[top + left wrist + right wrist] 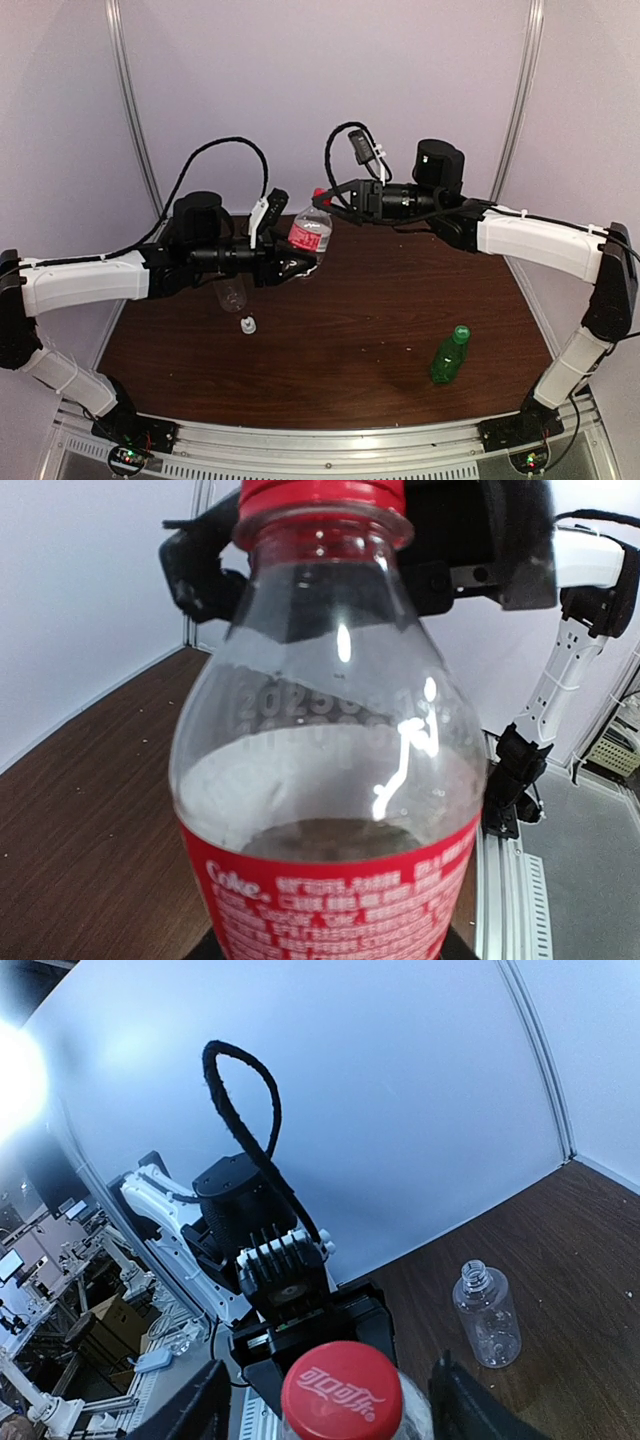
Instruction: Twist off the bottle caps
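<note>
My left gripper (298,256) is shut on the body of a clear Coke bottle (310,233) with a red label and holds it tilted above the table. The bottle fills the left wrist view (330,780), with my right gripper's dark housing just behind its neck. Its round red cap (319,193) is on the neck. In the right wrist view the red cap (341,1392) sits between my right gripper's (330,1405) open fingers (190,1412), with a gap on each side. A white nozzle cap (247,324) lies on the table beside an open clear bottle (232,293). A green bottle (450,356) stands at the right with its green cap (461,331) on.
The brown table (350,330) ends at a metal rail along the near edge. White walls stand close behind and at both sides. The open clear bottle also shows in the right wrist view (487,1312), standing on the table.
</note>
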Controlling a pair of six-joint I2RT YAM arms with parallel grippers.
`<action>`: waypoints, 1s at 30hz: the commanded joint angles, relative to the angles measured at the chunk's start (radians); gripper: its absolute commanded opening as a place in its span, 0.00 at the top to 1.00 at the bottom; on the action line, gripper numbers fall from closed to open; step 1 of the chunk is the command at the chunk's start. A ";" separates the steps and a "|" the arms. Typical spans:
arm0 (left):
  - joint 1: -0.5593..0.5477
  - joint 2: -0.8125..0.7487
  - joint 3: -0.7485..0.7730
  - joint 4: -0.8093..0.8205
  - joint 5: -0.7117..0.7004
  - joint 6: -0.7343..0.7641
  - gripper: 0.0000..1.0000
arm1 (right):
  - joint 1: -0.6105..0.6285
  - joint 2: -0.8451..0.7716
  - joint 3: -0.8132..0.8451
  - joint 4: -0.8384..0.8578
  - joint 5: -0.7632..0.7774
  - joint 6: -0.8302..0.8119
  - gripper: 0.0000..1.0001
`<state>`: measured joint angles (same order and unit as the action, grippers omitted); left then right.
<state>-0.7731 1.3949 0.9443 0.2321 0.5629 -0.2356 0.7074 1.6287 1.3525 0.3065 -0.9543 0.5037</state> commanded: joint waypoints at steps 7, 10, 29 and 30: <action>0.005 -0.016 -0.002 0.044 -0.055 0.035 0.69 | 0.007 -0.061 0.007 -0.013 0.144 0.026 0.28; 0.005 -0.013 -0.001 0.041 -0.054 0.035 0.70 | 0.007 -0.049 0.018 -0.027 0.146 0.028 0.35; 0.005 -0.013 -0.003 0.033 -0.054 0.040 0.72 | 0.026 -0.008 0.039 -0.013 0.115 0.032 0.77; 0.005 -0.014 -0.006 0.035 -0.055 0.041 0.72 | 0.026 -0.009 0.037 -0.009 0.115 0.032 0.81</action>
<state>-0.7708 1.3949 0.9443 0.2302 0.5133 -0.2150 0.7181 1.6070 1.3659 0.2672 -0.8261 0.5251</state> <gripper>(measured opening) 0.448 0.305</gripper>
